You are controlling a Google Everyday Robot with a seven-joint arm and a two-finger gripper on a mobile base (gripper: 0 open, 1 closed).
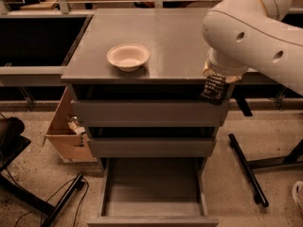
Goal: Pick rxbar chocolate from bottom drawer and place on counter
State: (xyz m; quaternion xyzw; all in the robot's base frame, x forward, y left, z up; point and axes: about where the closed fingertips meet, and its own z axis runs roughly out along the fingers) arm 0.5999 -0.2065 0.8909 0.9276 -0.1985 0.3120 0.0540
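My gripper [216, 81] hangs under the large white arm [251, 30] at the counter's front right corner and is shut on the rxbar chocolate [213, 89]. The small black wrapper dangles in front of the top drawer's right end, just below counter level. The bottom drawer [151, 219] is pulled out toward me and its grey floor shows nothing inside. The counter [165, 37] is a flat grey square top.
A white bowl [128, 56] sits on the counter's front left. The two upper drawers [147, 112] are nearly shut. An open cardboard box [64, 136] stands left of the cabinet. Black stand legs [244, 167] lie on the floor at right, cables [61, 197] at left.
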